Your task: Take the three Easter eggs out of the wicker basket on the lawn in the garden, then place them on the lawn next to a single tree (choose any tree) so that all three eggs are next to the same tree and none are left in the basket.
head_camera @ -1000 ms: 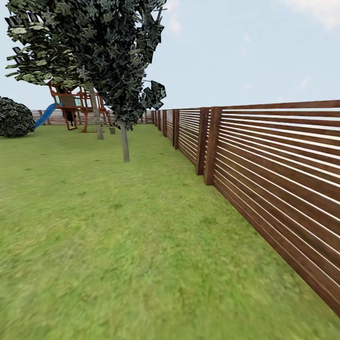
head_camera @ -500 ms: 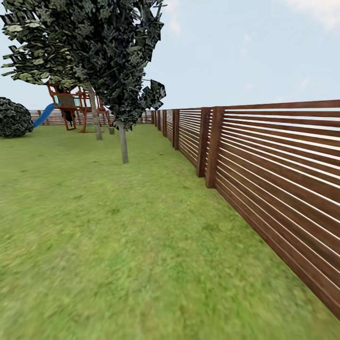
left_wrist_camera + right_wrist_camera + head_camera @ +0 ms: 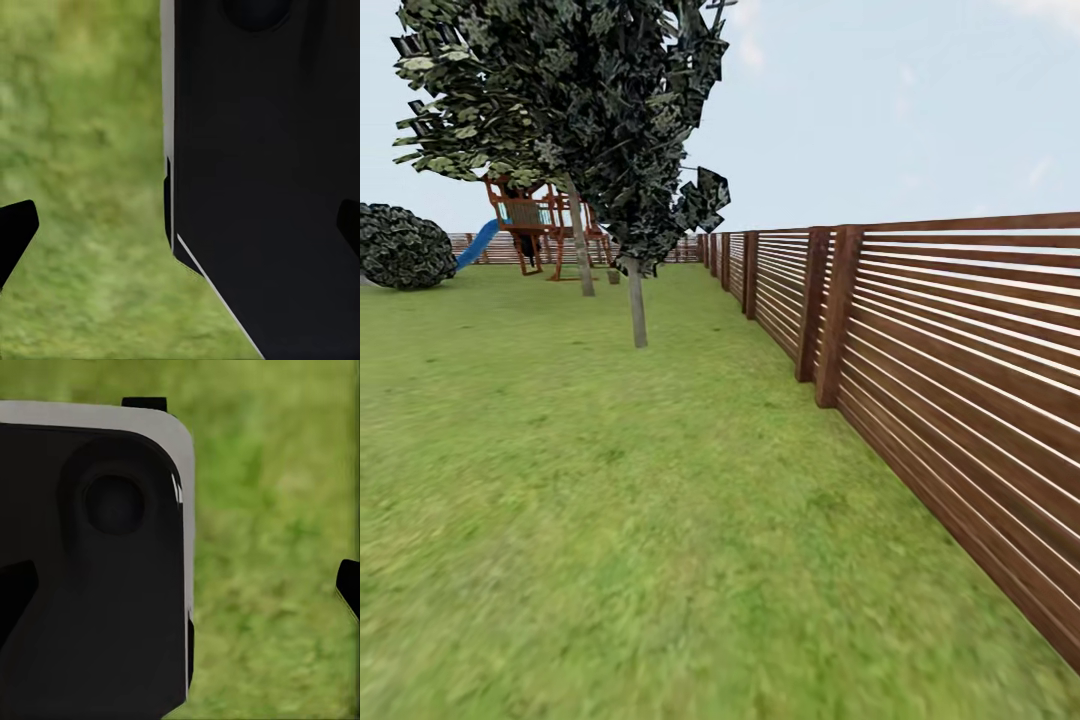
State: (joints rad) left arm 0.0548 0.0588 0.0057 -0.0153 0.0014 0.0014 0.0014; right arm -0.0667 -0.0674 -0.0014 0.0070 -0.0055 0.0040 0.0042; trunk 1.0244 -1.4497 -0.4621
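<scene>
Head view is showing the lawn (image 3: 610, 520) running beside a slatted fence (image 3: 960, 380), with a dark-leaved tree (image 3: 637, 310) and a play tower (image 3: 540, 225) beyond; eggs and basket are lying somewhere out of sight. Left tool (image 3: 180, 225) and right tool (image 3: 180, 585) are hanging spread over grass, gripping nothing. Judgement: eggs are likely light, smooth and round; grasp across the middle, gently.
</scene>
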